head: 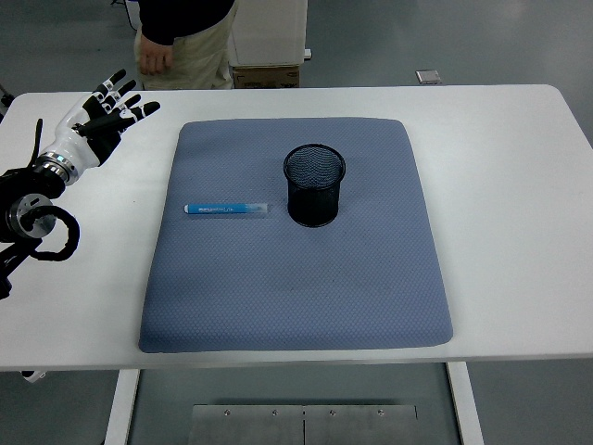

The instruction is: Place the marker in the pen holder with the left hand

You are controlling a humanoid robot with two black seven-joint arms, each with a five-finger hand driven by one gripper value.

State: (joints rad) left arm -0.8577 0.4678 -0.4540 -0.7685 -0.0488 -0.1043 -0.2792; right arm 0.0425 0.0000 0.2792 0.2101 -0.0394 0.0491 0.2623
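Observation:
A blue marker (226, 209) lies flat on the grey-blue mat (296, 278), left of centre, its length running left to right. A black mesh pen holder (314, 184) stands upright on the mat just right of the marker. My left hand (109, 111) is over the white table at the far left, off the mat and up-left of the marker, fingers spread and holding nothing. The right arm does not show.
The mat lies on a white table (510, 185). A person (181, 42) stands beyond the table's far edge at top left, next to a cardboard box (267, 56). A small grey object (428, 77) lies on the floor behind the table.

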